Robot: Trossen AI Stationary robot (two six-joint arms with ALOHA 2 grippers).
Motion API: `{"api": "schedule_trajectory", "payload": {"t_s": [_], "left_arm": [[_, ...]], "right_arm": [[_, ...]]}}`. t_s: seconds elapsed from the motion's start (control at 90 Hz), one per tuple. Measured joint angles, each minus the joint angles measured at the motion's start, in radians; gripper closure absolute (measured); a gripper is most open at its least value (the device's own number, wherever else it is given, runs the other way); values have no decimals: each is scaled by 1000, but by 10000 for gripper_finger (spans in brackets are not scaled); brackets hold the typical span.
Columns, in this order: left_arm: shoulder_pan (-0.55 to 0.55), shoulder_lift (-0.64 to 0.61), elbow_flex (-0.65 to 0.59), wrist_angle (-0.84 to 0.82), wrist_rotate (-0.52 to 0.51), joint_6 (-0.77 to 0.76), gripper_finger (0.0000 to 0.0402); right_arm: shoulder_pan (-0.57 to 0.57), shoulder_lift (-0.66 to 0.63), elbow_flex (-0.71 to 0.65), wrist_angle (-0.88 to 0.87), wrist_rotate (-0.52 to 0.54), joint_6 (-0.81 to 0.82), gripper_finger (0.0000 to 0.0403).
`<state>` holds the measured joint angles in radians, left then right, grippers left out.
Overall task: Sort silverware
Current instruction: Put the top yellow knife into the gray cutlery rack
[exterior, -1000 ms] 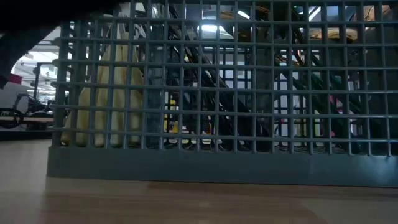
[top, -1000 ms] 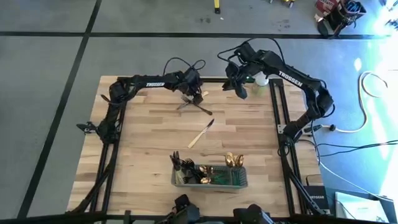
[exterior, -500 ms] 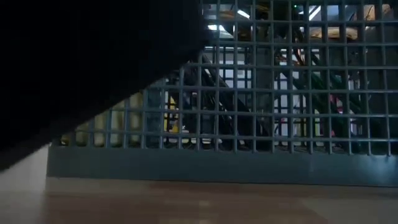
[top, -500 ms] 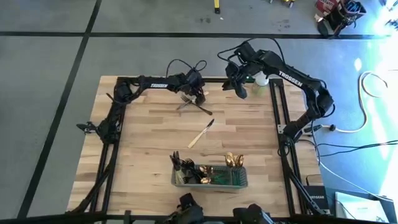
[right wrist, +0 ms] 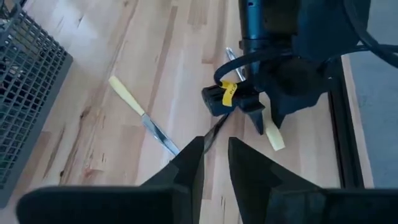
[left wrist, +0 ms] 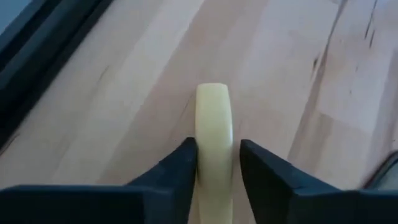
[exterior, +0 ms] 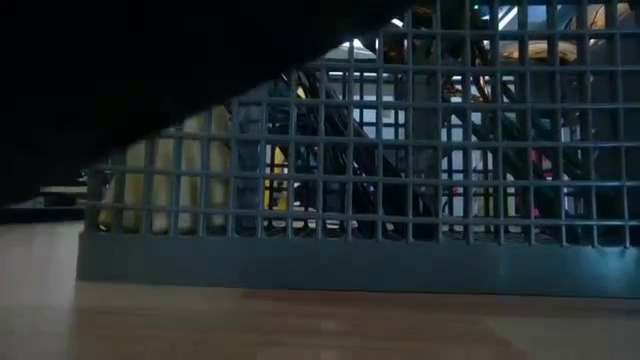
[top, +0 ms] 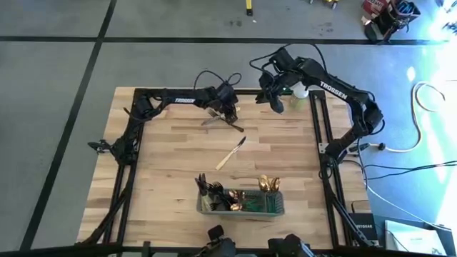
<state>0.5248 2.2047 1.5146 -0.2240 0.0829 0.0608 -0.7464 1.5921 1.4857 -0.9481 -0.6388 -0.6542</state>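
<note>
The left gripper (left wrist: 214, 163) straddles a cream handle (left wrist: 213, 134); its other end is hidden. The right gripper (right wrist: 214, 158) waits, narrow.

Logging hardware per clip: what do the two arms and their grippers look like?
Both arms are black, jointed, with white TROSSEN lettering and loose black cables looping above. The left gripper has two dark wedge-shaped fingers; a yellow tag sits on its wrist. The right gripper has matching dark fingers.
</note>
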Motion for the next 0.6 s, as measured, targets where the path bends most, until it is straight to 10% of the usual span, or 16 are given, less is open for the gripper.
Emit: {"api": "schedule_trajectory", "payload": {"t_s": [0.6], "left_arm": [[-4,-14,37,-123,-21,152,335]], "right_arm": [[0,0,0,-50,2,-1,347]]}}
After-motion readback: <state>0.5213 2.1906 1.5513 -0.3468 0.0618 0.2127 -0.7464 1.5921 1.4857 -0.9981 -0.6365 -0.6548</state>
